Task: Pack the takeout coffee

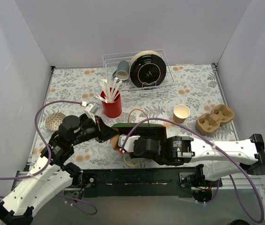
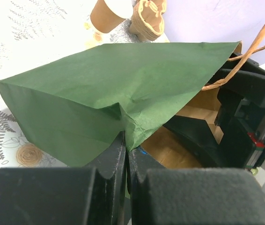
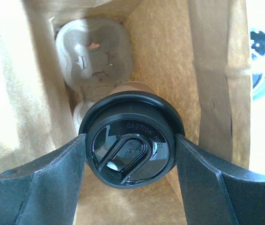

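Coffee cup (image 3: 131,145) inside the paper bag (image 3: 165,61), black lid toward the right wrist camera, brown cup body just visible beyond it. Clamped at the lid's rim on both sides by the right gripper (image 3: 131,152), jaws spread wide and pressed against the lid. Deeper in the bag, just past the cup, a pale pulp cup carrier (image 3: 94,54) against the bag's bottom; touching the cup or not, cannot tell.

Bag green outside and brown inside, set between the two arms near the table's front edge; upright or tipped over, cannot tell. Pinched at a crumpled corner of its green edge by the left gripper (image 2: 125,159), jaws fully closed on the paper, with the mouth agape. Twine handle (image 2: 259,42) arching off the bag's rim on the right of the left wrist view.

Further out on the floral tablecloth (image 1: 193,84):
- Open-topped paper cup (image 1: 181,113) upright, to the right of the bag.
- Second pulp carrier (image 1: 215,118) just beside it, farther right.
- Red cup (image 1: 111,107) of white stirrers (image 1: 109,89) behind the bag.
- At the back, a wire dish rack (image 1: 137,90) with a grey mug (image 1: 121,69) and a round black-faced dish (image 1: 147,70) on edge.
- Far left, a small round mesh piece (image 1: 55,121), close to the left arm.
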